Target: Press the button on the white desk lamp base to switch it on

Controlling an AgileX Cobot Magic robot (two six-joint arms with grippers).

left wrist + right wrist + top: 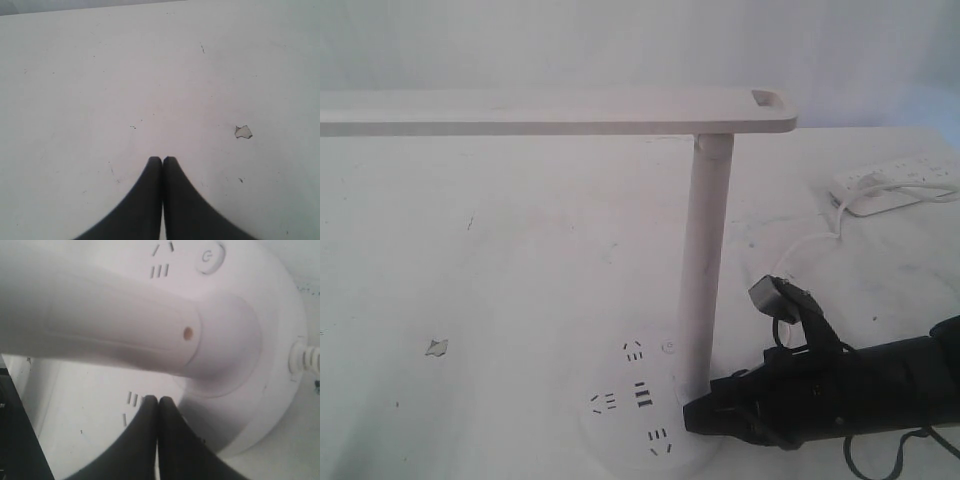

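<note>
The white desk lamp base (pixel 620 440) sits at the front middle, with dark socket slots and a tall white pole (pixel 705 270). My right gripper (pixel 690 418) is shut and empty, its tips over the base beside the pole's foot, next to a socket (pixel 131 399). Whether they touch it is unclear. Across the pole from those tips lies a round ringed button (pixel 210 258) with a curved mark; it also shows as a small circle (pixel 669 347). No sun-like mark shows, so I cannot tell if this is the task's button. My left gripper (pixel 162 159) is shut over bare table.
The long lamp head (pixel 550 112) reaches left above the table. A white power strip (pixel 895 183) lies at the back right, and a cable (pixel 810 240) runs from it toward the base. A chipped spot (pixel 437 347) marks the table on the left.
</note>
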